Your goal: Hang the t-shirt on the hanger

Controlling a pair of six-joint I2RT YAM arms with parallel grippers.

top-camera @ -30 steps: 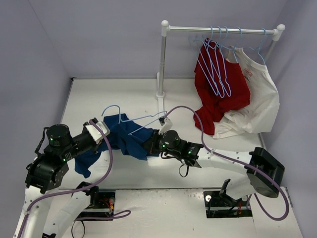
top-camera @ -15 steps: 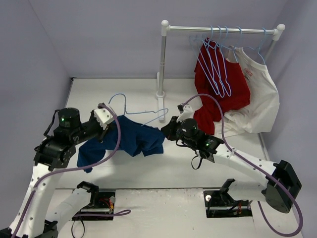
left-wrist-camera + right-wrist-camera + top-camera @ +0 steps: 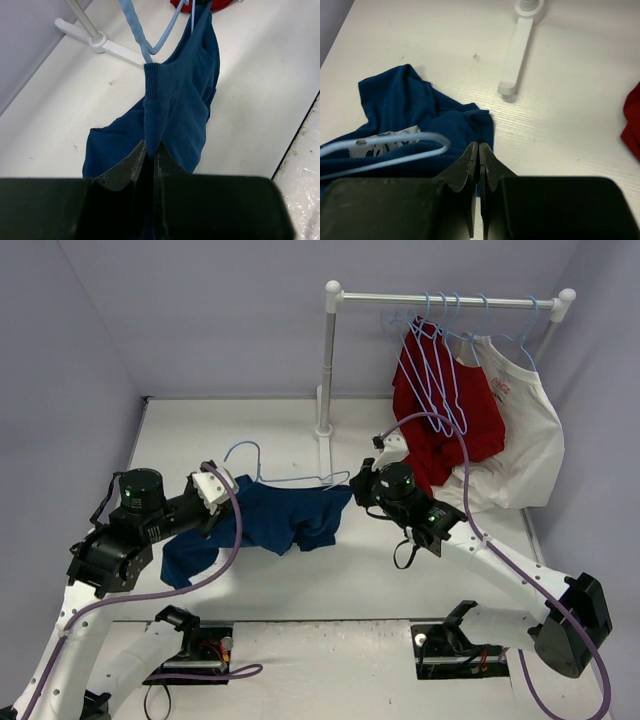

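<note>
The navy t-shirt (image 3: 285, 515) hangs stretched between my two grippers above the table. My left gripper (image 3: 222, 492) is shut on its ribbed neck band (image 3: 152, 107), seen in the left wrist view (image 3: 151, 150). My right gripper (image 3: 352, 490) is shut on the shirt's other edge (image 3: 479, 146). The light-blue wire hanger (image 3: 290, 478) lies along the shirt's top, its hook (image 3: 240, 450) sticking up near the left gripper. Its wire (image 3: 395, 145) runs into the neck opening beside the pale label (image 3: 382, 141). The hanger's twisted stem (image 3: 137, 32) rises out of the collar.
A white clothes rack (image 3: 328, 360) stands at the back, its base foot (image 3: 517, 50) just beyond the shirt. A red shirt (image 3: 440, 430), a white shirt (image 3: 520, 440) and several spare blue hangers (image 3: 435, 370) hang on its rail at the right.
The right gripper has lifted and drawn away from the left one, moving right and back. The shirt has gone from a bunched heap to a spread span, with the hanger now level along its top.
</note>
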